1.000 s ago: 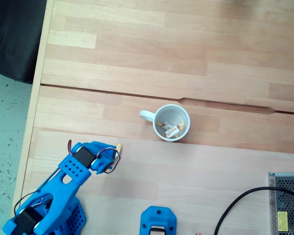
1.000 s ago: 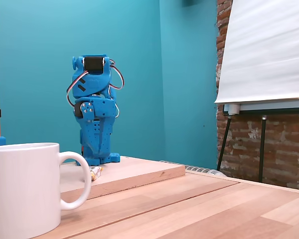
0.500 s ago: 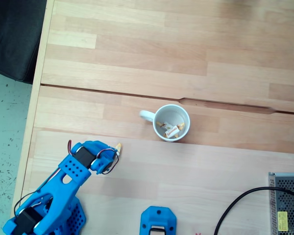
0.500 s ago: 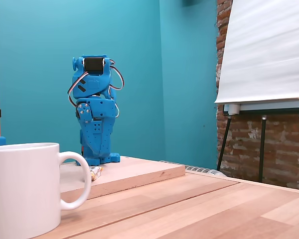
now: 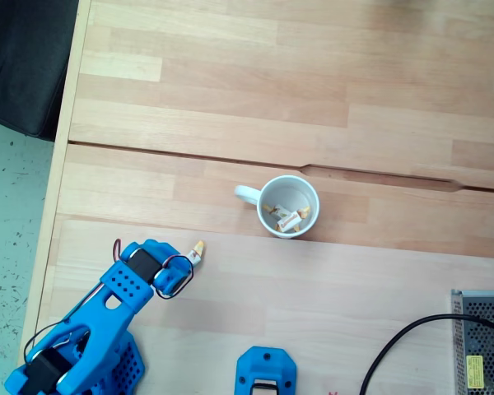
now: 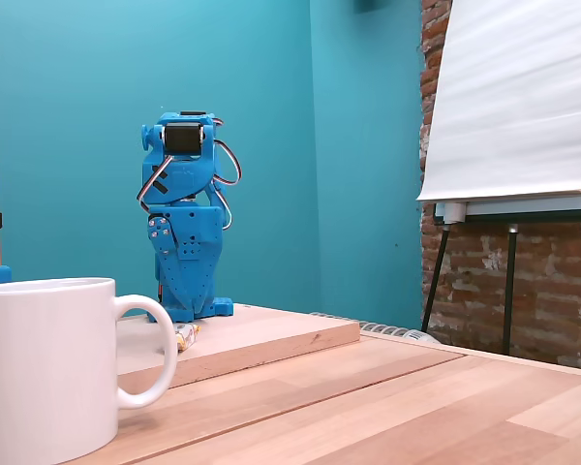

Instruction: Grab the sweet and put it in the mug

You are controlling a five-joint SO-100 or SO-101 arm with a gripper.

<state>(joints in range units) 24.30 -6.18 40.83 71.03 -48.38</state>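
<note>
Sweet (image 5: 198,247) lying on table (image 5: 329,123) beside blue arm (image 5: 123,288), mug (image 5: 289,206) standing apart holding sweets; finger state undeterminable.

I see a light wooden table (image 5: 329,90); a white mug (image 5: 288,206) at centre, a sweet (image 5: 198,247) at eight o'clock

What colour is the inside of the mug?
White inside the mug, with several wrapped sweets at the bottom; clearest in the top-down fixed view.

One fixed view: straight down over the pale wooden table (image 5: 313,99). Other fixed view: table-level, apparently close behind the round white ceramic mug (image 6: 48,373). Shared: mug (image 5: 288,206), blue plastic arm (image 5: 107,313) (image 6: 186,232).
</note>
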